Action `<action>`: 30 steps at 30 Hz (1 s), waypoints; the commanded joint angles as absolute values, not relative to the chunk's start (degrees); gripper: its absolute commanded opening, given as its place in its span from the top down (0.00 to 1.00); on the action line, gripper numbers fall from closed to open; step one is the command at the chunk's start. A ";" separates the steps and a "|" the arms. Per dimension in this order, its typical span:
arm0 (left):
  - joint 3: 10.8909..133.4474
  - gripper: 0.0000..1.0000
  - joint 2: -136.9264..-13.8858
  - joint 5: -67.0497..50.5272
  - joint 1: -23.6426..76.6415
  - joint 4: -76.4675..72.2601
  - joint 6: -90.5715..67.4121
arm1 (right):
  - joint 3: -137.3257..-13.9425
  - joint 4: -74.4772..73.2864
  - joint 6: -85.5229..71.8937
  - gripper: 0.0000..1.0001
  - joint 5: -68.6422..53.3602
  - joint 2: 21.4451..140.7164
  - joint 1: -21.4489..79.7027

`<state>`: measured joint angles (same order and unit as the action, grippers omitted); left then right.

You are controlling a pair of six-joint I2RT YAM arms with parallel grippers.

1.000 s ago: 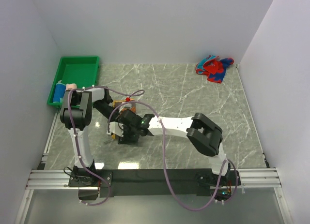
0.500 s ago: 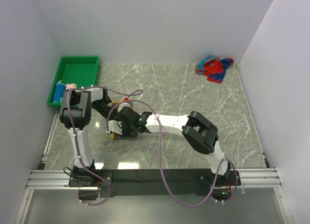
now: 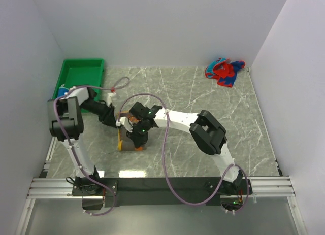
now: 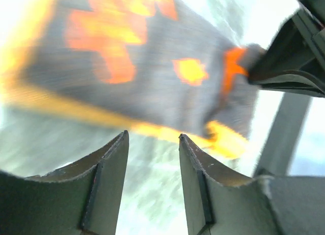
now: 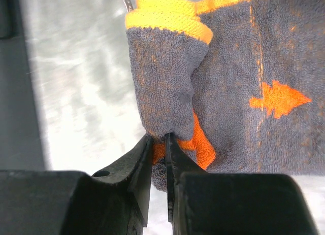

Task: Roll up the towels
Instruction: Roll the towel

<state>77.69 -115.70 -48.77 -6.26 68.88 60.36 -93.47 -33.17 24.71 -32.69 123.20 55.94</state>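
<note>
Orange towel, grey-faced with orange marks and a yellow-orange hem, lies partly bunched on the marble table. The right gripper is clenched on this towel: its two fingers pinch a raised fold away from the hemmed corner, and the cloth folds back over itself just above the pinch. The left gripper hangs just beside the towel's long hemmed edge with its fingers spread and nothing between them; whether it touches the cloth cannot be told, since the left wrist view is blurred. The green tray sits well apart from the orange towel, to its far left. The red-and-blue towel lies crumpled well apart from it, to its far right.
</note>
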 commanded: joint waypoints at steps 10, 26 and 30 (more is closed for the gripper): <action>67.62 0.50 -88.99 -53.71 -18.72 61.53 62.13 | -109.06 -55.37 11.96 1.00 -52.90 139.11 51.86; 40.44 0.39 -60.13 -39.04 7.87 49.94 67.87 | -119.88 -57.66 6.68 1.00 -58.01 153.19 47.64; 36.84 0.38 -59.24 -33.24 16.16 41.68 61.72 | -120.41 -57.31 6.07 1.00 -57.22 153.98 47.20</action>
